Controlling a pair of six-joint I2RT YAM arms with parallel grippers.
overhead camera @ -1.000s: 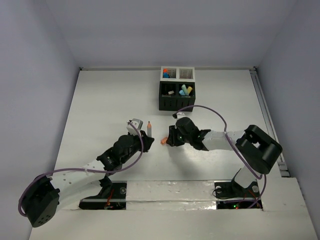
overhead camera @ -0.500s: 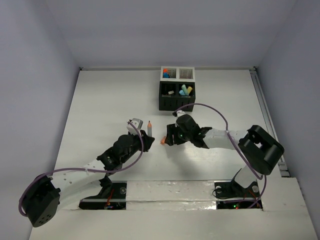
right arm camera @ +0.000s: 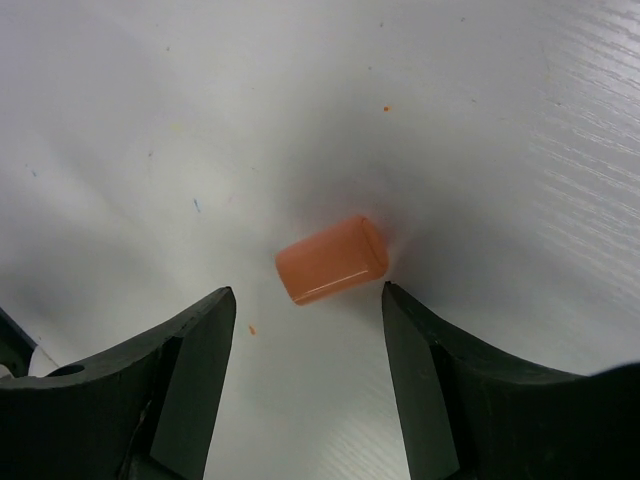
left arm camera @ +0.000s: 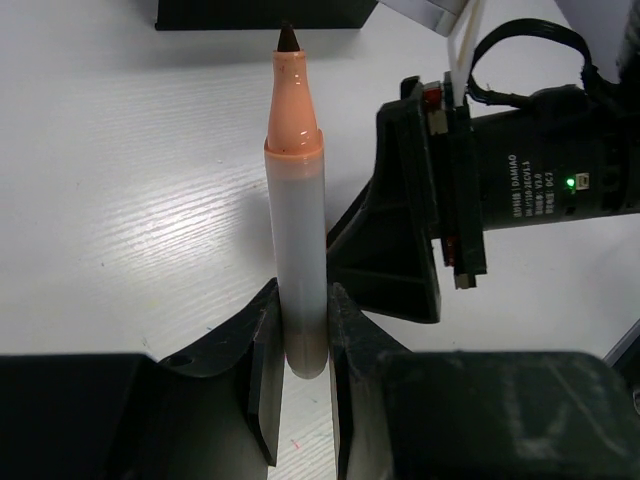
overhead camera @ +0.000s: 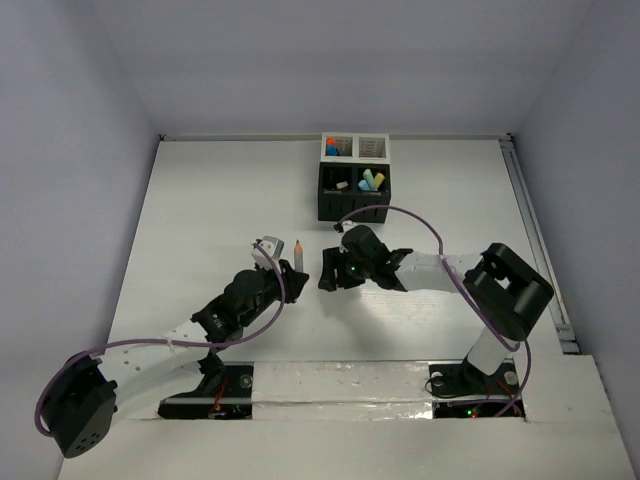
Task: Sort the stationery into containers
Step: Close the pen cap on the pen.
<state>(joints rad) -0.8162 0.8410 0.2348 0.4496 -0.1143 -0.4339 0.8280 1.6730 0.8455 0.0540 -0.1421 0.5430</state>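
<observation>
Spreading our right pincer (right arm camera: pixel 305 295) wide over the stubby orange cap (right arm camera: pixel 332 260), we prepared to recap the grey marker (left arm camera: pixel 297 230) gripped by our left pincer (left arm camera: pixel 300 335).

One uncapped marker (left arm camera: pixel 298 250) and one loose orange cap (right arm camera: pixel 332 260) are counted. One organizer (overhead camera: pixel 352 209) is seen, divided into four compartments, two black and two white; its small contents cannot be counted.

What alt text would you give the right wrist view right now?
A small orange cylindrical cap lies on its side on the white tabletop, between the open black fingers of the right end effector, not gripped.
</observation>
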